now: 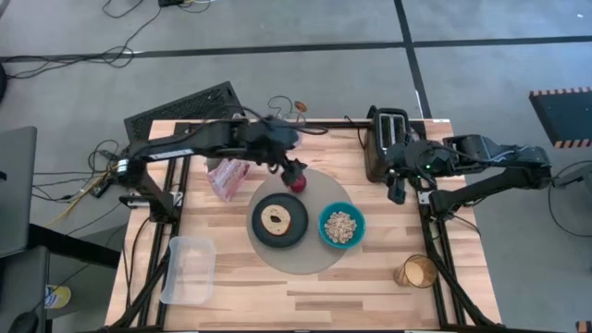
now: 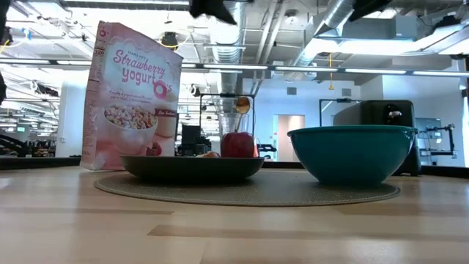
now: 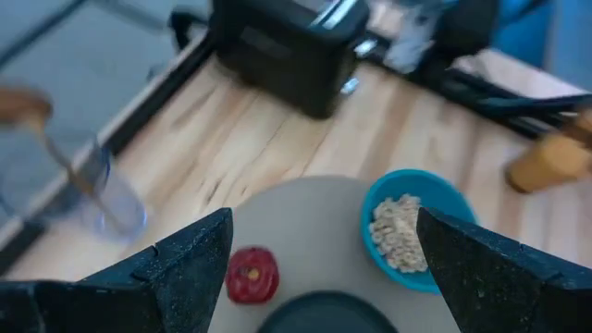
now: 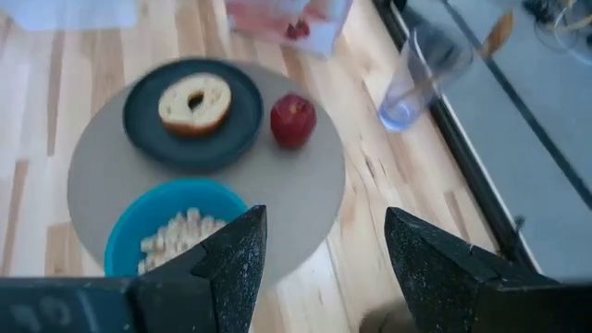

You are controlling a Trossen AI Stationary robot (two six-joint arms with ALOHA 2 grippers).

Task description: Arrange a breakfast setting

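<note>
Right now the left pincer [image 1: 294, 172] hangs over the far side of the round grey mat [image 1: 328, 259], high above the red apple [image 1: 299, 184], its fingers spread wide with nothing between them. That apple sits on the mat just beyond the dark plate [image 1: 257, 231], which carries a round of toasted bread [image 1: 275, 219]. Beside the plate, also on the mat, stands the teal bowl [image 1: 324, 233] with cereal [image 1: 342, 226] in it. A cereal box [image 2: 132, 95] stands behind the plate, and a clear glass [image 4: 425, 79] holding a gold spoon [image 4: 498, 32] waits off the mat at the counter's [image 1: 370, 291] far edge. Over by the black toaster [image 1: 381, 139], the right pincer [image 1: 398, 190] rests partly open and empty.
</note>
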